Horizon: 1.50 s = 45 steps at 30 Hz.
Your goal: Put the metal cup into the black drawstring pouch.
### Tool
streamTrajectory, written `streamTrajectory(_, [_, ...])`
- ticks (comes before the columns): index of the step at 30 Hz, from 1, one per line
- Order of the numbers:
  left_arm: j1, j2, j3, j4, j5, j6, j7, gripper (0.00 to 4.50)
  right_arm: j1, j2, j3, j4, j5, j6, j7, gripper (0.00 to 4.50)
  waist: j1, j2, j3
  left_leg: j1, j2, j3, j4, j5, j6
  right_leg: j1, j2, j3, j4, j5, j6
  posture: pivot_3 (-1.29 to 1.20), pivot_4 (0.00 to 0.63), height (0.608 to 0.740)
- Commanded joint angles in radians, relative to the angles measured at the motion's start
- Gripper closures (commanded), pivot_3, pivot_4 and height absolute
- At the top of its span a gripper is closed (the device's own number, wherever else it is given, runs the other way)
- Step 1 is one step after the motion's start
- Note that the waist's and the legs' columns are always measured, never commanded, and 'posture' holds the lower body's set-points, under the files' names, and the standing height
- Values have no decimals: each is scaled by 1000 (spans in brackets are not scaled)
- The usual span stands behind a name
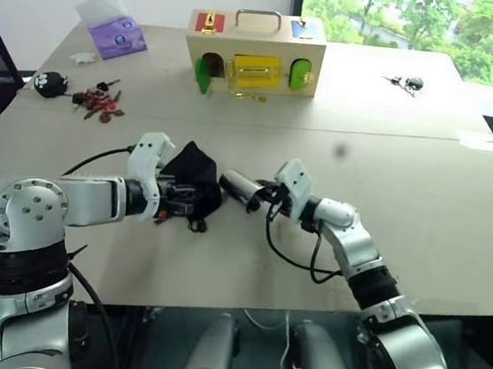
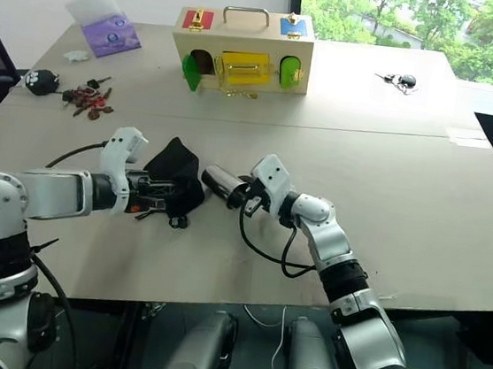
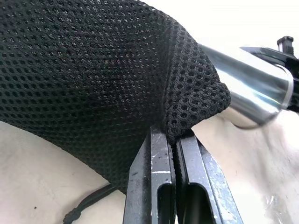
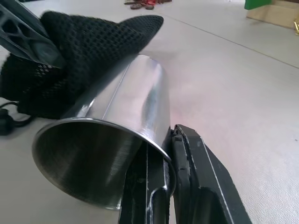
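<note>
Above the near half of the table (image 1: 455,226), the right gripper (image 1: 263,195) pinches the rim of the metal cup (image 1: 239,186), one finger inside and one outside, holding it on its side with its base against the black drawstring pouch (image 1: 192,178). The left gripper (image 1: 193,198) has its jaws pressed together on the pouch's mesh edge. Farther back lie scattered keys (image 1: 100,104), a small black round thing (image 1: 51,83), a purple packet (image 1: 117,34) and a wooden latch box (image 1: 254,52).

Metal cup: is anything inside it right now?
The metal cup looks empty: bare steel wall inside. Its closed end is hidden against the black drawstring pouch, so the bottom cannot be seen.
</note>
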Motion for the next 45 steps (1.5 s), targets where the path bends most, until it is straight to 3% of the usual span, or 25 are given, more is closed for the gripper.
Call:
streamTrajectory(1, [4, 2, 35, -15, 18, 1, -22, 4500, -2, 20, -28, -63, 56, 22, 15, 4434, 0, 0, 0, 0, 0, 0, -1, 0, 0, 0, 0, 0, -1, 0, 0, 0, 150, 740])
streamTrajectory(14, [20, 10, 49, -29, 24, 2, -38, 4500, 10, 36, 19, -61, 82, 36, 95, 4434, 0, 0, 0, 0, 0, 1, -4, 1, -1, -2, 0, 1, -2, 0, 0, 0, 150, 740])
streamTrajectory(21, [21, 11, 89, 13, 1, 2, -17, 4500, 80, -7, -56, -192, 218, 147, 159, 4434, 2, 0, 0, -1, 1, 0, -4, 0, -1, -2, -1, 0, -2, 0, 0, 0, 150, 740])
streamTrajectory(28, [-37, 40, 55, 84, 15, 2, -36, 4500, 105, -32, -6, -289, 273, 212, 239, 4434, -2, 0, 0, 0, 0, 1, -4, 0, 0, -2, 0, 0, -2, 0, 0, 0, 150, 740])
streamTrajectory(34, [-88, 51, -4, 105, 6, 2, -54, 4500, 29, 22, 74, -119, 136, 73, 192, 4434, -1, 0, 0, 0, 0, 1, -5, 0, -1, -2, 0, 1, -2, 0, 0, 0, 150, 740])
streamTrajectory(39, [-81, 71, -24, 90, -15, 2, -70, 4500, -39, 78, 68, 42, 51, -28, 89, 4434, 0, -1, 0, -1, 0, 1, -5, 1, -1, -3, 0, 0, -2, 0, 0, 0, 150, 740])
streamTrajectory(45, [-59, 92, -23, 76, -20, 2, -80, 4500, -42, 83, 52, 97, 20, -78, 55, 4434, 0, -1, 0, -1, 0, 1, -5, 1, -1, -3, -1, 1, -3, 0, 0, 0, 150, 740])
